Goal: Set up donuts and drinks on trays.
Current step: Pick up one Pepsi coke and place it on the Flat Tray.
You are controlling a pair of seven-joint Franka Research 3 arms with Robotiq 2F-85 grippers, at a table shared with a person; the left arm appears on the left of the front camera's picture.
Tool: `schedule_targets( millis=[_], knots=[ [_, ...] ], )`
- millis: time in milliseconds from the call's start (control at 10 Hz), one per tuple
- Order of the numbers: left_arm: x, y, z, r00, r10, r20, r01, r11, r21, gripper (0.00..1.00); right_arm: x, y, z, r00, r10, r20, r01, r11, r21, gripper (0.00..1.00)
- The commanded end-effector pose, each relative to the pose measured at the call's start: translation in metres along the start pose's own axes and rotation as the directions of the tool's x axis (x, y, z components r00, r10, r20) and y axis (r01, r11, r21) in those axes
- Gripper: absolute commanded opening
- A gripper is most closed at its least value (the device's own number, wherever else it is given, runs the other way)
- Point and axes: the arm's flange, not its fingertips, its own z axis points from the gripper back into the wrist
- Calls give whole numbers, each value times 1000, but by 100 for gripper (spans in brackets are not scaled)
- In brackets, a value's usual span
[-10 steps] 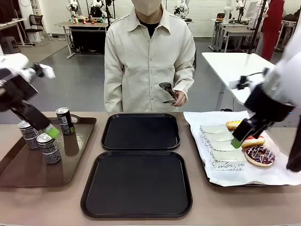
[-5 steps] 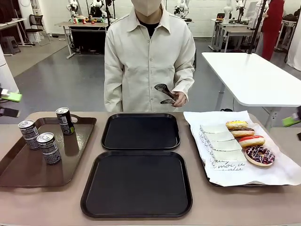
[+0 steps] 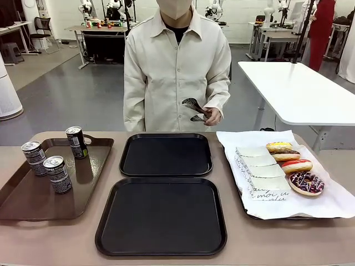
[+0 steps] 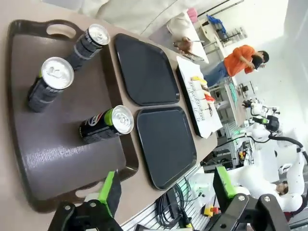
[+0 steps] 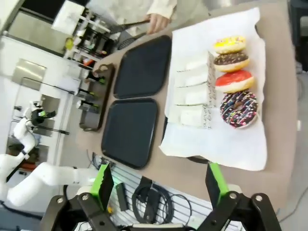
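Three drinks (image 3: 57, 174) stand upright on a brown tray (image 3: 33, 202) at the left. Two black trays (image 3: 161, 216) lie in the middle, one behind the other. Several donuts (image 3: 296, 165) sit in a row on white paper at the right, beside folded white holders (image 3: 260, 166). High above the brown tray's corner, my left gripper (image 4: 166, 190) is open, with the drinks (image 4: 106, 125) far below. My right gripper (image 5: 159, 183) is open too, high over the table edge near the donuts (image 5: 233, 80). Neither holds anything.
A person stands at the far side holding metal tongs (image 3: 195, 109) above the far black tray (image 3: 166, 154). The brown tray has handle cut-outs (image 4: 60, 30). A white table (image 3: 299, 91) stands behind at the right.
Both arms have pulled back out of the front view; a second ago the left gripper hung by the drinks and the right one by the donuts. Nothing on the table moved.
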Motion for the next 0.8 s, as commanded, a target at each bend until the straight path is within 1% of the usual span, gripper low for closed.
schedule_targets(
  millis=[0,200,300,500,600,700],
  knots=[
    [-59,0,-9,999,-18,35,18,1000,8,100,-4,-26,2,999,3,-34,2,991,132,100],
    [-68,3,7,997,-25,67,25,1000,4,100,-12,-58,6,999,-35,-10,36,969,246,100],
    [-73,4,11,996,-28,80,28,1000,-7,100,-17,-77,3,998,-60,9,54,948,313,100],
    [-81,5,16,993,-29,111,33,999,-31,100,-23,-102,-7,994,-106,18,91,921,379,100],
    [-86,6,22,992,-38,120,45,997,-55,100,-24,-111,-16,991,-133,-7,126,918,375,100],
    [-88,4,22,995,-41,92,46,998,-49,100,-23,-114,-20,990,-140,-18,137,922,363,100]
  ],
)
